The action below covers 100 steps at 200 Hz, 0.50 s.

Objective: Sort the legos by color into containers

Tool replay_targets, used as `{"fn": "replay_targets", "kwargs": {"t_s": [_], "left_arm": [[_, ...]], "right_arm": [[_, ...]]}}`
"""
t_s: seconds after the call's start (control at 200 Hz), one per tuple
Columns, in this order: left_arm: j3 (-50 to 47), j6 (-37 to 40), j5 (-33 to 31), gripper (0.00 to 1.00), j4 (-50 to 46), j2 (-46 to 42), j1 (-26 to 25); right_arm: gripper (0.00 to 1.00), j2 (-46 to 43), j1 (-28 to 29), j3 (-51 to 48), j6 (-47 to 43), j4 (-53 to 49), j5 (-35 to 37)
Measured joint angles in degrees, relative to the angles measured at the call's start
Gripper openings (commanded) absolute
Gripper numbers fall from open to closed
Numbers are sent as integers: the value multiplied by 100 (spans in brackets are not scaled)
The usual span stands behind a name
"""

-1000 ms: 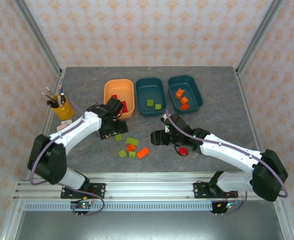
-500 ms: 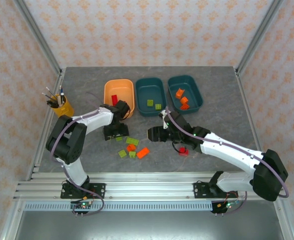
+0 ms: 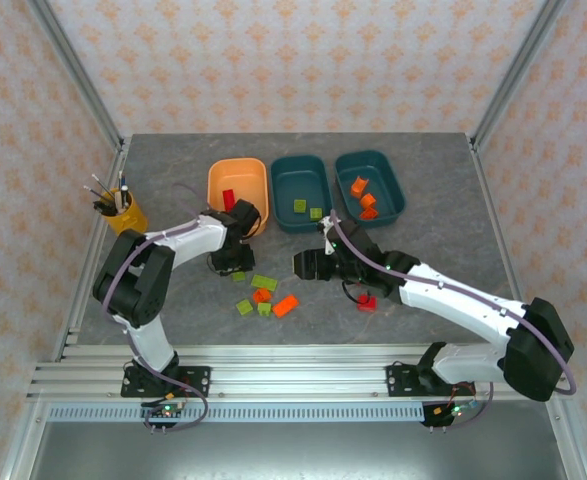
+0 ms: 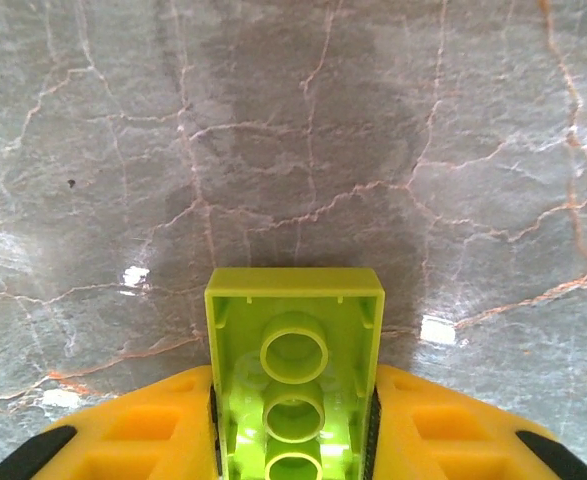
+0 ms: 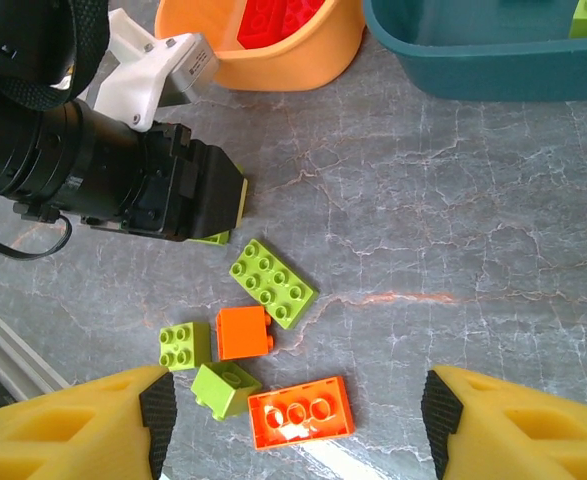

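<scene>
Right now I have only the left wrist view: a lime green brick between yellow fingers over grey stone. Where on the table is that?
Observer: The left fingers, shut on the lime green brick, are just on the near side of the light orange tub, which holds red bricks.
Reviewer: Where is green collected?
Observer: The middle teal tub holds two lime green bricks.
Reviewer: And the other arm?
Observer: The right fingers stand open and empty by the loose bricks.

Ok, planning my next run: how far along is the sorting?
Red bricks sit in the orange tub, green bricks in the middle teal tub, orange bricks in the right teal tub. The left gripper holds a lime brick. A loose pile and two red bricks lie on the table.
</scene>
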Motion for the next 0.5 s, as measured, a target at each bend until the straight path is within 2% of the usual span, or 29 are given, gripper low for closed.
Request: {"fn": "replay_targets", "kwargs": {"t_s": [0.25, 0.37, 0.5], "left_arm": [[146, -20, -2, 29, -365, -651, -164], [957, -24, 11, 29, -726, -949, -507], [2085, -22, 83, 29, -822, -774, -656]], "right_arm": [[67, -208, -2, 11, 107, -136, 599], [66, -568, -66, 103, 267, -201, 1071], [66, -743, -389, 199, 621, -105, 1381]]}}
